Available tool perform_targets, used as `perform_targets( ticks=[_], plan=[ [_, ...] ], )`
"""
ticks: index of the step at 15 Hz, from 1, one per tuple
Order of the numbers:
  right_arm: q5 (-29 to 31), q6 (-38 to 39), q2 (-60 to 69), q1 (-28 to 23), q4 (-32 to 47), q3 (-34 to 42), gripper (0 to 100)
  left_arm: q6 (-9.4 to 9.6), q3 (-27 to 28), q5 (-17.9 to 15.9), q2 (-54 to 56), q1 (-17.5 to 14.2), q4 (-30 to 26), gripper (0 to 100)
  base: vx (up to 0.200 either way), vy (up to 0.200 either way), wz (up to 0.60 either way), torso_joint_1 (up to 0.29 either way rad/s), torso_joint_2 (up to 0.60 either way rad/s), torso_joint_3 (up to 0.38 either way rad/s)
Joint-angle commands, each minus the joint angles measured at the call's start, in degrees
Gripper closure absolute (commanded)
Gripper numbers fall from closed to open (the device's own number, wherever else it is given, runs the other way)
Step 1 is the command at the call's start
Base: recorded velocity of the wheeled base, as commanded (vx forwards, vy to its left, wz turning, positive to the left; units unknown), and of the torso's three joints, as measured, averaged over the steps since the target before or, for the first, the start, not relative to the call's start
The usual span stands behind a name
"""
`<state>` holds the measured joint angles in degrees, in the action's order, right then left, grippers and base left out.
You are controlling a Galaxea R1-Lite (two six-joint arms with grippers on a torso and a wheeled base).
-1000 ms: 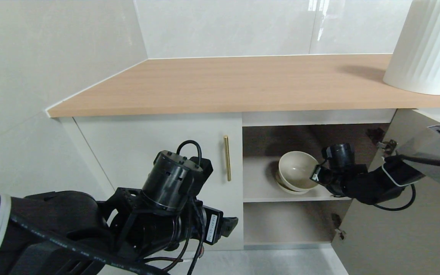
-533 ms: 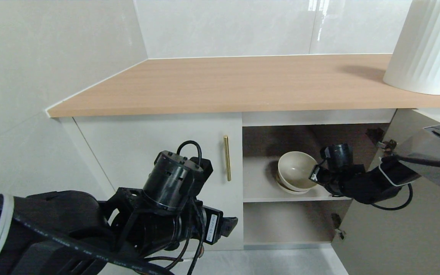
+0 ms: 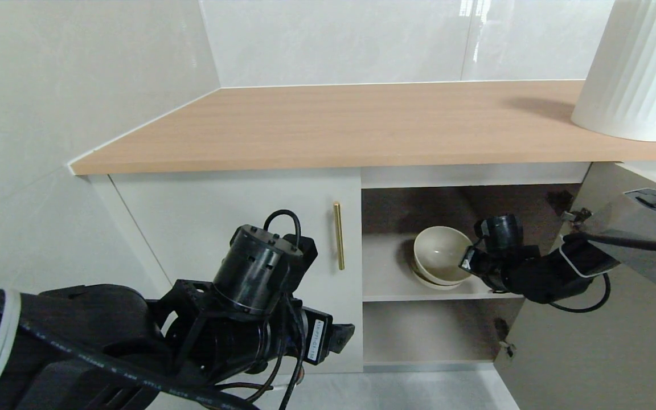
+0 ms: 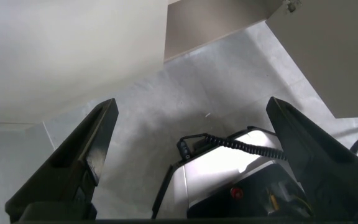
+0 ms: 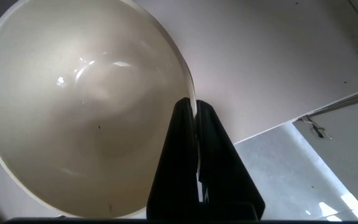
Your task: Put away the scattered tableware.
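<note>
A cream bowl [image 3: 439, 251] hangs tilted inside the open cabinet, just above the upper shelf [image 3: 385, 273]. My right gripper [image 3: 468, 263] is shut on its right rim. The right wrist view shows both fingers [image 5: 207, 143] pinching the rim of the bowl [image 5: 86, 124]. Under the held bowl, the edge of another cream dish [image 3: 431, 282] rests on the shelf; whether the two touch I cannot tell. My left gripper [image 4: 192, 106] is open and holds nothing, low in front of the closed left door, over the grey floor [image 4: 216, 81].
A tall white ribbed container [image 3: 638, 68] stands on the wooden countertop [image 3: 362, 125] at the right. The cabinet's right door [image 3: 590, 341] is swung open beside my right arm. The left door has a gold handle [image 3: 337, 236]. The lower shelf [image 3: 425, 333] is bare.
My right gripper and the bowl have barely moved. The left arm has not moved.
</note>
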<state>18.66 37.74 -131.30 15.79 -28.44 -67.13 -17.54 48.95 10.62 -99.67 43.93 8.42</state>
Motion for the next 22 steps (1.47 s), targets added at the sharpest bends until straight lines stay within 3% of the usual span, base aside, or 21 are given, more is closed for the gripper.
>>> perform_targets(
  ticks=[1,2,8,11,13,16,19,21,22],
  plan=[
    [-0.03,-0.04,-0.09,0.03,-0.04,-0.01,100,-0.04,0.01,0.02,-0.09,0.01,0.01,0,0.000,0.000,0.00,0.000,0.00,0.000],
    [-0.03,-0.04,-0.09,0.03,-0.04,-0.01,0,-0.04,0.01,0.02,-0.09,0.01,0.01,0,0.000,0.000,0.00,0.000,0.00,0.000],
    [-1.00,-0.04,2.11,0.82,0.84,1.66,0,-0.04,0.10,0.10,0.09,-0.08,0.01,0,0.000,0.000,0.00,0.000,0.00,0.000],
    [-6.45,-0.21,9.31,1.88,4.45,5.87,0,-0.65,0.10,0.63,1.85,-2.01,0.10,0,0.000,0.000,0.00,0.000,0.00,0.000],
    [-10.49,-1.62,17.57,3.20,11.13,8.69,0,-2.76,0.01,0.81,4.31,-3.86,0.72,0,0.000,0.000,0.00,0.000,0.00,0.000],
    [-10.84,-8.39,33.75,5.83,26.51,10.80,0,-2.94,-1.48,0.81,12.04,-9.22,0.19,0,0.000,0.000,0.00,0.000,0.00,0.000],
    [-11.11,-11.46,43.50,8.91,38.20,13.70,0,-3.11,-9.04,0.90,17.23,-10.80,0.37,0,0.000,0.000,0.00,0.000,0.00,0.000],
    [-11.11,-11.99,48.78,11.02,40.66,17.91,0,-3.11,-12.12,1.25,19.69,-13.09,0.45,0,0.000,0.000,0.00,0.000,0.00,0.000],
    [-10.93,-12.08,51.50,11.99,40.83,20.20,0,-4.17,-13.09,1.07,20.13,-13.35,0.45,0,0.000,0.000,0.00,0.000,0.00,0.000]
  ],
)
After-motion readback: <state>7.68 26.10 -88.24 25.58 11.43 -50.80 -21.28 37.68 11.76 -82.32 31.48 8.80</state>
